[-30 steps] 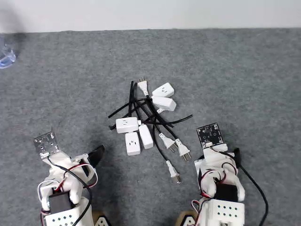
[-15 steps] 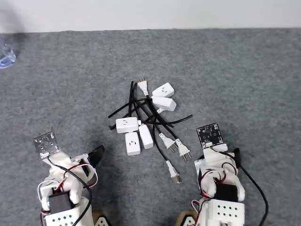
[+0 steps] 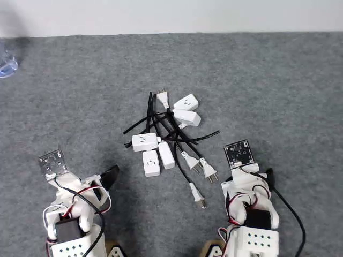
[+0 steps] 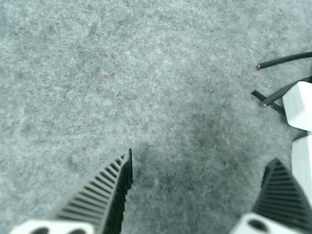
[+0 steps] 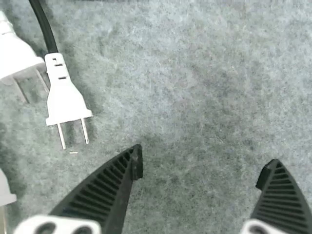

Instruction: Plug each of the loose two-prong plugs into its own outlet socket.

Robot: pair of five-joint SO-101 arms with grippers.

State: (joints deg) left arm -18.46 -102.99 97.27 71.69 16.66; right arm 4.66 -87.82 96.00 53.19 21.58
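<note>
**Plugs and sockets lie in a heap at mid-tabletop, both end effectors released**

Five white two-prong plugs (image 3: 190, 160), each on a short black cord (image 3: 177, 134), lie loose in a tangle at the centre of the grey, felt-like tabletop (image 3: 278, 91). Three of them fan out along the side of the heap nearest the right arm, and another lies at its far edge. None is seated in a socket.

Five white sockets (image 3: 151, 163), rounded rectangular blocks, are mixed in among the cords. Three are clustered on the side towards the left arm, two of them with their slots facing up. The other pair rests at the far right of the pile.

The right end effector (image 5: 195, 190) hangs over bare tabletop with its ribbed black fingers (image 5: 117, 187) spread wide and nothing between them. One plug lies flat just beside it, prongs pointing its way.

The left end effector (image 4: 195, 195) is likewise spread and holds nothing, with two sockets and the cut ends of cords near one finger.
</note>
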